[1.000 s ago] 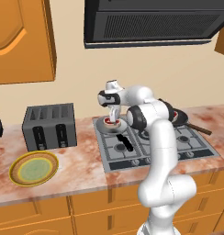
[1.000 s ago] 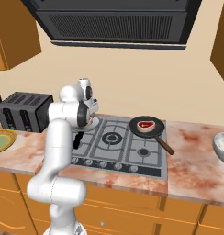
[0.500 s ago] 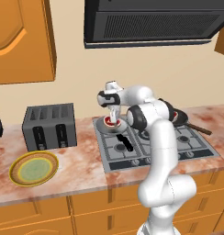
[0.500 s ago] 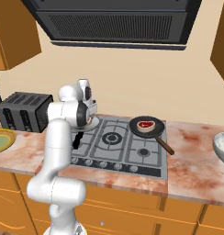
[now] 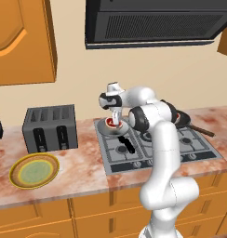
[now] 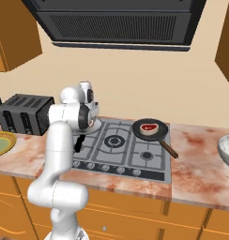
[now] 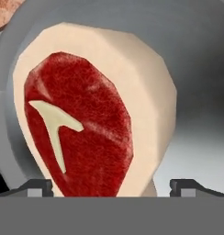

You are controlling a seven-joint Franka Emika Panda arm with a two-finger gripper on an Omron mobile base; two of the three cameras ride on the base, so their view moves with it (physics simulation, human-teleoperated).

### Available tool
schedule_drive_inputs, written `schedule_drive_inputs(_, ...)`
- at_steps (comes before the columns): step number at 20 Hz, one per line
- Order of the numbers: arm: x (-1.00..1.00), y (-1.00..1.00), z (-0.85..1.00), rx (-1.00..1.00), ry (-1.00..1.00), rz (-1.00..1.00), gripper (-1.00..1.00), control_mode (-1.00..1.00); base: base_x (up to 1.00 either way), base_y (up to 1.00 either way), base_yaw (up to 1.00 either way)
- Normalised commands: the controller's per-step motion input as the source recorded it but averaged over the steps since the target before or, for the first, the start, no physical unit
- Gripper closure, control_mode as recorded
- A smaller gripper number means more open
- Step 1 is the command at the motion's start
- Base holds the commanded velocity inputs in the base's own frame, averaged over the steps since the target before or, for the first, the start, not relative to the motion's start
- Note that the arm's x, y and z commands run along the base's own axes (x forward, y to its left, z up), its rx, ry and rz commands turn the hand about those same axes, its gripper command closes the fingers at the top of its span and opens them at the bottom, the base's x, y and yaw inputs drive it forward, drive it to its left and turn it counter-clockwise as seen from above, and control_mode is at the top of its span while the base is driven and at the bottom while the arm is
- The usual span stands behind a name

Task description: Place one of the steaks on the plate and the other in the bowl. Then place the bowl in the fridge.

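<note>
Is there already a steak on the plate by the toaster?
No, the plate shows a bare green centre, while one steak lies in the black frying pan on the stove.

Glossy white arm [image 5: 161,153] of rounded segments, dark joint bands, bulbous white base, small dark claw tips.

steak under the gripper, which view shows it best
The hand view: the steak is seen close up, red meat with a pale fat edge, lying in a silver pan between the open fingertips. The left base view shows just a small red patch below the gripper. In the right base view the arm hides it.
</note>
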Motion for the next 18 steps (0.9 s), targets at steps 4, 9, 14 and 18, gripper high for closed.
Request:
schedule_drive_inputs(4, -0.11, 0.00, -0.69, -0.01, 0.01, 0.11, -1.00, -1.00, 0.00, 0.00, 0.00)
schedule_drive_inputs(9, -0.14, 0.00, -0.84, -0.02, 0.02, 0.11, -1.00, -1.00, 0.00, 0.00, 0.00)
schedule_drive_inputs(14, -0.13, 0.11, -0.38, 0.02, 0.00, 0.05, 1.00, -1.00, 0.00, 0.00, 0.00)
schedule_drive_inputs(18, -0.08, 0.04, -0.19, 0.02, -0.02, 0.00, 1.00, -1.00, 0.00, 0.00, 0.00)
